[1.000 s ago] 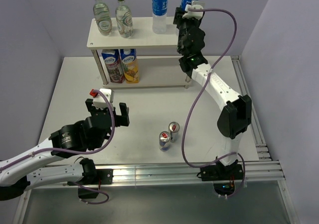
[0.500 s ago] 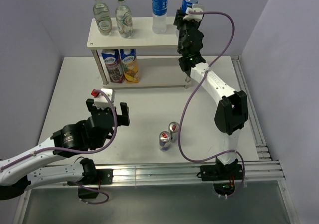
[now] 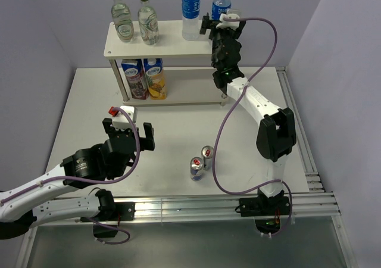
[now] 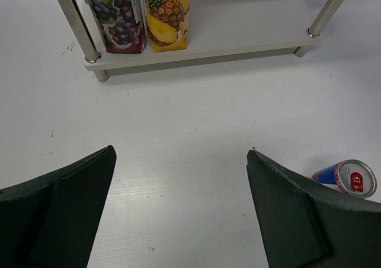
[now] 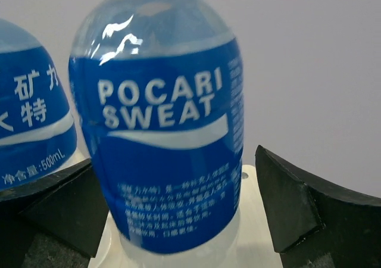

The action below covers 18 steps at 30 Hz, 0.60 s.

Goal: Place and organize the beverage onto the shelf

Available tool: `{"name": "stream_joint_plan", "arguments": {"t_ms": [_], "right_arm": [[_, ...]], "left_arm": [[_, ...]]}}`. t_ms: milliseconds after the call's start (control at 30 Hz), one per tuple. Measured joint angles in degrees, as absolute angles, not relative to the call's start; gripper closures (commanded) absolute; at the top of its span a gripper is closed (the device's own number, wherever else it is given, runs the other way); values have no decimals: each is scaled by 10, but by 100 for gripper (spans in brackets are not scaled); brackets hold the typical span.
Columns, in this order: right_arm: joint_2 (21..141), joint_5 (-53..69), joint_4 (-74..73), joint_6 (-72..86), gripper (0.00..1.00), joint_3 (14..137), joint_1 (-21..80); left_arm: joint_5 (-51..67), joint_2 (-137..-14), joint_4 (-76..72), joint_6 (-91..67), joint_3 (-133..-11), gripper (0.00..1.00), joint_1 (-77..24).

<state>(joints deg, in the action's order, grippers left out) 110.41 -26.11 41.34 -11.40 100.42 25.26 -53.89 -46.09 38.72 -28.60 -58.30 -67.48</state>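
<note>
The cream two-tier shelf (image 3: 169, 43) stands at the back of the table. On its top board are two green glass bottles (image 3: 121, 19) (image 3: 147, 21) and two blue-labelled bottles (image 3: 190, 11). The right one, a Pocari Sweat bottle (image 5: 161, 131), stands upright on the board between the fingers of my right gripper (image 5: 174, 161), which is open with a gap only on the right side. Two juice cartons (image 3: 136, 77) (image 3: 155, 77) sit on the lower board. Two cans (image 3: 196, 168) (image 3: 207, 154) stand on the table. My left gripper (image 4: 180, 152) hovers open over bare table, left of the cans.
The shelf's metal posts (image 4: 77, 24) (image 4: 327, 9) frame the lower board (image 4: 238, 30). One can (image 4: 351, 178) shows at the right edge of the left wrist view. A rail (image 3: 297, 131) runs along the table's right side, and walls close in on the back and sides.
My right gripper has opened and let go of the Pocari Sweat bottle, which now stands on the top board. The left arm has barely moved.
</note>
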Motion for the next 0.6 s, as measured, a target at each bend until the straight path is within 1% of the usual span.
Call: {"name": "stream_joint_plan", "arguments": {"t_ms": [267,600], "right_arm": [[1063,-258,413,-110,0,929,257],[923,-245,414,-84,0,830,276]], "left_arm": [[-539,-460,388,-286,-583,2,-675],[-539,-452,389,-287,-583,2,-675]]}}
